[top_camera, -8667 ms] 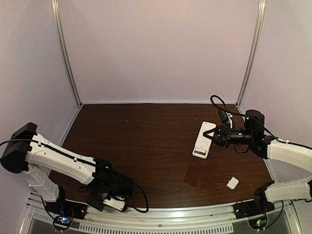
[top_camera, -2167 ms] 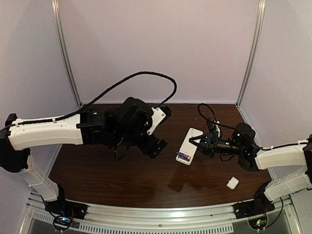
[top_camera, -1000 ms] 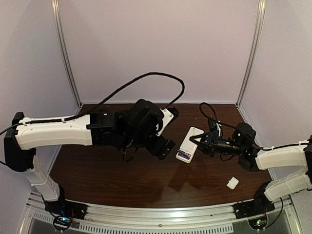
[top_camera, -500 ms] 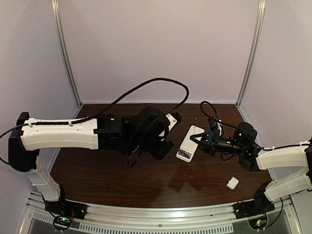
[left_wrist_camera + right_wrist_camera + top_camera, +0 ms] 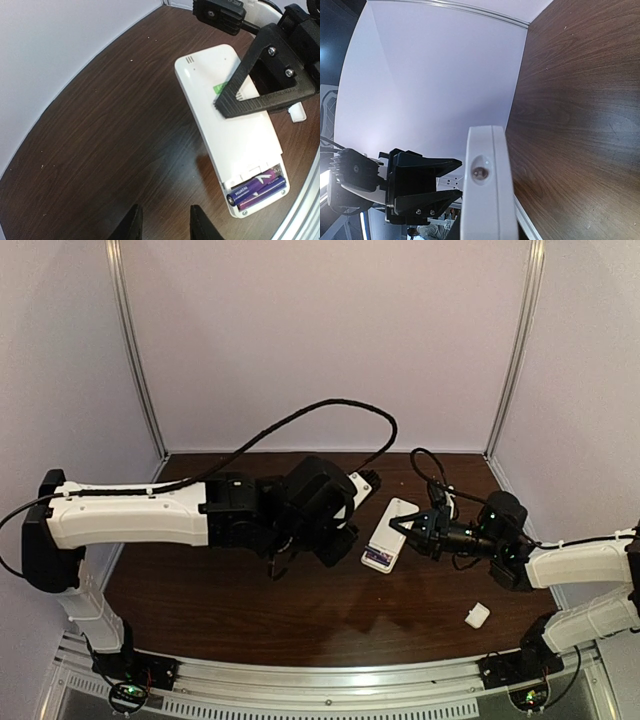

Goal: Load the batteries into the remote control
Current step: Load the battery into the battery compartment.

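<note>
Clamping the remote control (image 5: pixel 225 137) at its upper end, the right pincer (image 5: pixel 412 528) is pinched shut on the white casing, centre-right in the overhead view. The left pincer (image 5: pixel 165 226) hangs at the bottom edge of its wrist view, fingers slightly spread with nothing between them. Both batteries (image 5: pixel 257 187) lie side by side in the open compartment at the remote's lower end; a small white cover (image 5: pixel 477 615) lies on the table (image 5: pixel 250 610), lower right overhead.

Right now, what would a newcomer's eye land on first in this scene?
The white remote, back up right of centre, with two purple batteries showing in its open end. The right end effector grips its side, and the long left arm stretches across toward it.
</note>
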Robot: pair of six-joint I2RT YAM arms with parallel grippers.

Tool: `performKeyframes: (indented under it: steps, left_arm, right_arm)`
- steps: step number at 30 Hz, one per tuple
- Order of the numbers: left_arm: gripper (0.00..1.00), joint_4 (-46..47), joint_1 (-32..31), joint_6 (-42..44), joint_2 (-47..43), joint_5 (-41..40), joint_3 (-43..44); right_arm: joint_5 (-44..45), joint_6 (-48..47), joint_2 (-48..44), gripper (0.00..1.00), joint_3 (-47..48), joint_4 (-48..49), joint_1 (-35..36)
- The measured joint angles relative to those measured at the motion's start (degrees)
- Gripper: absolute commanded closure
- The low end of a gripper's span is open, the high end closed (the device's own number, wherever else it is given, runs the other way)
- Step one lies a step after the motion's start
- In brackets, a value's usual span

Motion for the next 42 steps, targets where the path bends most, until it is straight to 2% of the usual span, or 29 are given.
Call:
performKeyframes:
  steps: [6,12,16,30,42]
  left_arm:
    - [0.73,0.0,-0.7,1.3,1.9,0.0,1.4]
    - [0.87,0.0,-1.8,2.6,2.9,0.3,2.0]
    - [0.91,0.0,-2.0,3.3,3.7,0.5,2.6]
    - [0.99,0.0,-2.7,4.4,5.3,2.0,4.0]
    - [1.0,-1.7,-3.6,5.3,8.3,0.6,7.0]
  right_arm:
    - [0.0,0.0,0.0,1.0,0.0,-0.1,0.1]
    - [0.0,0.0,0.0,1.0,0.0,-0.1,0.1]
    - [0.0,0.0,0.0,1.0,0.0,-0.1,0.1]
    - [0.0,0.0,0.0,1.0,0.0,-0.1,0.1]
    - [-0.1,1.1,0.0,1.0,-0.4,-0.3,0.1]
